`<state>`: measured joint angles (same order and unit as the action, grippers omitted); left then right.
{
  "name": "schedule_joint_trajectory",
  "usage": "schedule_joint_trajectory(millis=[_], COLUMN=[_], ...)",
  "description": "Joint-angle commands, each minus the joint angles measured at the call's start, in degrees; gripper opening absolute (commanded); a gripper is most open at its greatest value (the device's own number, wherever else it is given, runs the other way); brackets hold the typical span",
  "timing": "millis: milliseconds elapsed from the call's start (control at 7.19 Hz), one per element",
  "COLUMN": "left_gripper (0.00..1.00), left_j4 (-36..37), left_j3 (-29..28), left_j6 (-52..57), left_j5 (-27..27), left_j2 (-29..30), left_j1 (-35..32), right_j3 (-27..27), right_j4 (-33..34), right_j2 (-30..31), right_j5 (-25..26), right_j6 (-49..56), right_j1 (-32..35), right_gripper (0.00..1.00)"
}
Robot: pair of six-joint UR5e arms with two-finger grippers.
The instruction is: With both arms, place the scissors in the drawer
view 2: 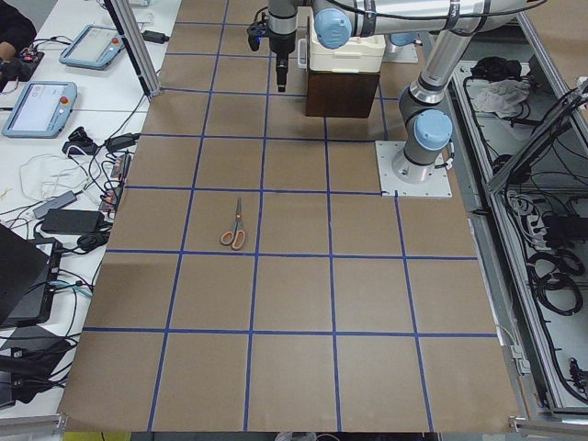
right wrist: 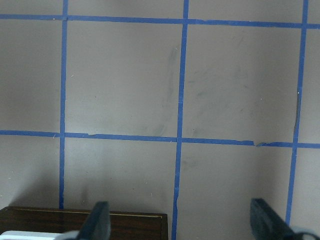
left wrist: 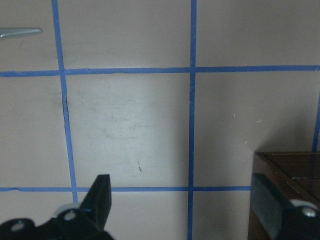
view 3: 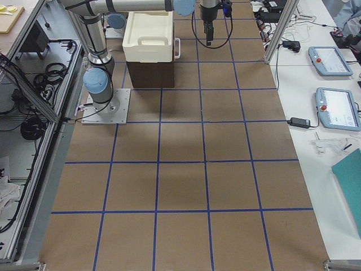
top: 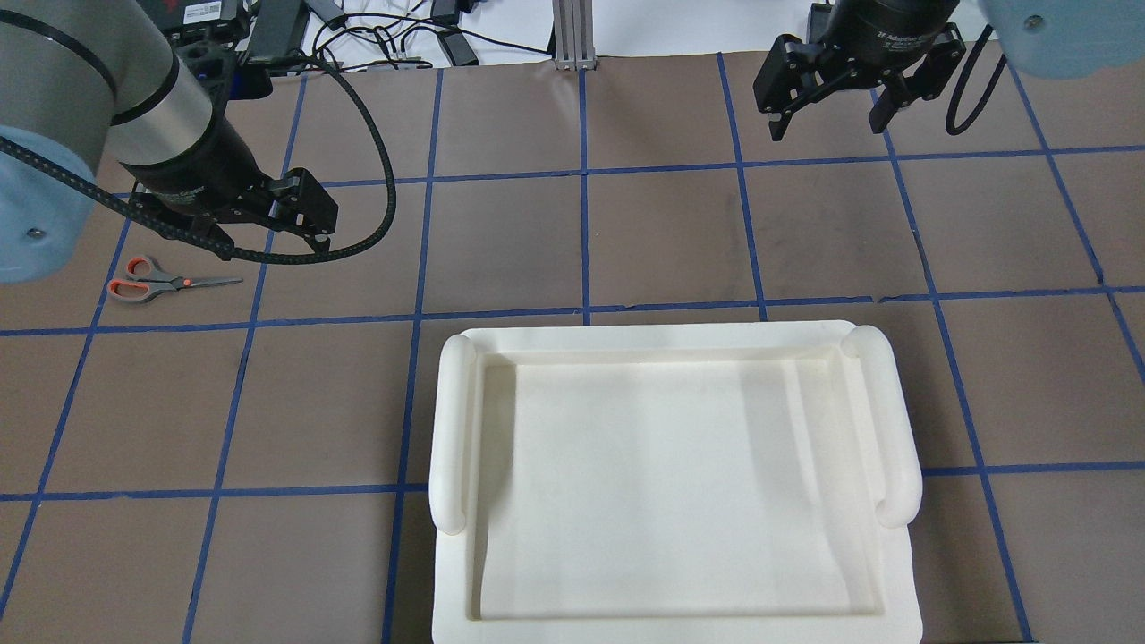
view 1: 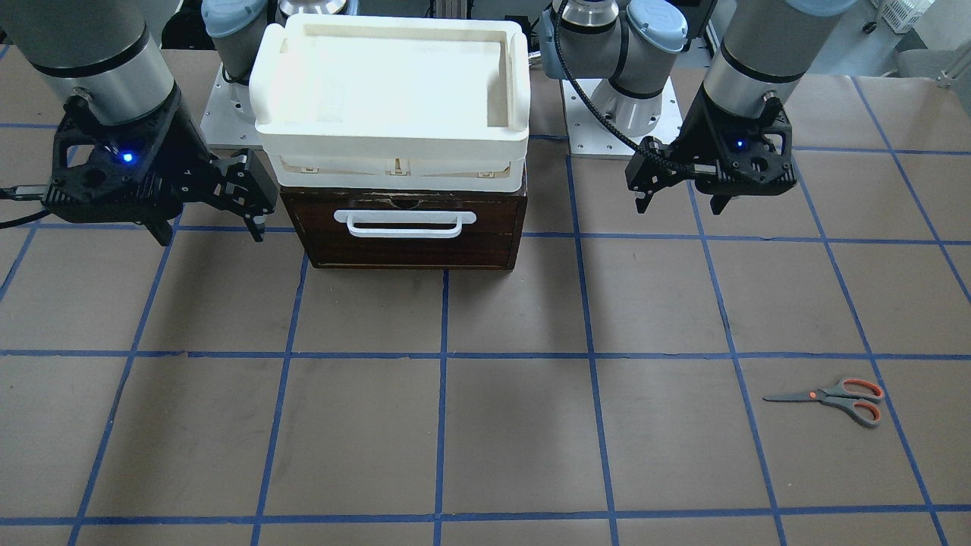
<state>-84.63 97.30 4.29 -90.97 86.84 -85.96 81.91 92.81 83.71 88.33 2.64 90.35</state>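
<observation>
The scissors (view 1: 834,398) lie flat and closed on the brown table, also in the overhead view (top: 165,282) and the left side view (view 2: 235,227); a blade tip shows in the left wrist view (left wrist: 20,32). The drawer (view 1: 410,246) is shut, with a dark brown front and a white handle (view 1: 410,222). My left gripper (view 1: 683,203) is open and empty, and hovers between the drawer and the scissors (top: 268,246). My right gripper (view 1: 211,231) is open and empty, close beside the drawer's other end (top: 827,125).
A white plastic tray (view 1: 262,83) sits on top of the drawer cabinet and hides it from above (top: 452,420). Blue tape lines grid the table. The cabinet's corner shows in both wrist views (left wrist: 290,170) (right wrist: 85,215). Tablets and cables lie beyond the table's edge (view 2: 55,101).
</observation>
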Motion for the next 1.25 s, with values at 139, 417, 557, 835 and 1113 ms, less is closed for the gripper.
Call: schedule_joint_trajectory(millis=[139, 417, 557, 835, 1113], left_gripper=[1.0, 1.0, 1.0, 1.0, 1.0], left_j4=[0.0, 0.4, 0.8, 1.4, 2.6], left_j3=[0.0, -0.2, -0.4, -0.6, -0.5], left_j6=[0.0, 0.2, 0.9, 23.0, 35.4], left_j5=[0.0, 0.1, -0.3, -0.8, -0.4], left_j2=[0.0, 0.1, 0.5, 1.4, 3.9], left_j1=[0.0, 0.8, 1.8, 9.3, 15.6], right_j3=[0.1, 0.1, -0.3, -0.1, 0.0], right_j4=[-0.1, -2.0, -1.7, -0.1, 0.3], right_j2=[-0.1, -1.0, -3.1, -5.7, -7.7], right_j5=[0.1, 0.8, 2.3, 1.7, -0.5], right_j6=[0.0, 0.7, 3.9, 11.0, 22.4], right_j1=[0.0, 2.4, 6.3, 9.7, 13.3], right_gripper=[1.0, 1.0, 1.0, 1.0, 1.0])
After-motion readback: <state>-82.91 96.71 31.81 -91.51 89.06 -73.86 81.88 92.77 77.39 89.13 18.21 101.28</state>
